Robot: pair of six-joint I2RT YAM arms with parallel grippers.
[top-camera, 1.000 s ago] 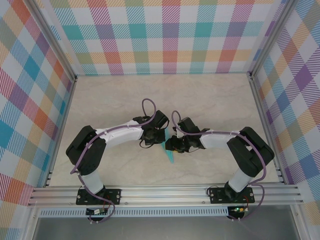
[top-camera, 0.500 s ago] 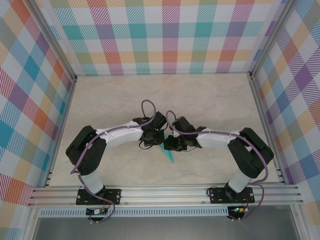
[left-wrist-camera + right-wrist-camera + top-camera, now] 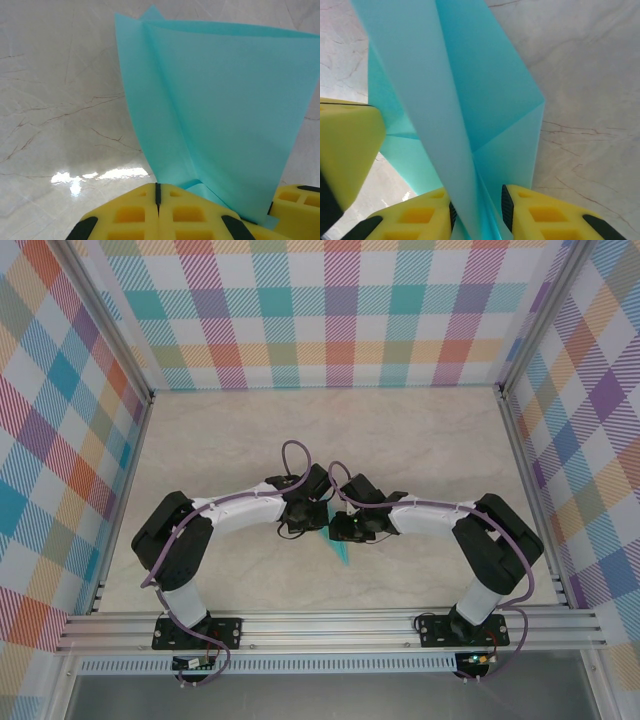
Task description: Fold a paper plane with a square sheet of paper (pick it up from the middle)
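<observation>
Walls: plaid panels (image 3: 330,310) in pastel colours close in three sides of the workspace.
Desk: a pale marbled desk (image 3: 230,440), seen from above.
Arms: the left arm (image 3: 235,510) and right arm (image 3: 440,515) reach inward from the near edge. Their wrists almost touch over the middle of the desk.
Left tool: the left tool (image 3: 157,192) has its yellow fingers pressed together with no gap. The paper's lower corner rises from their tips, so it appears to be clamped on the paper.
Right tool: the right tool (image 3: 477,192) has its jaws partly apart. They straddle a folded ridge of the paper, and I cannot tell whether the pads press on it.
Paper: the turquoise paper plane (image 3: 341,548) is partly folded and held up between the two tools, off the desk. Its pointed end slants toward the near edge.
Change: over the last second the right wrist has mainly turned, shifting only slightly toward the left tool. The left arm and the paper's point have barely moved.
Meaning: the right tool seems to be working along the fold toward the left tool's hold. The centre crease is likely being set, and the plane looks unfinished.
</observation>
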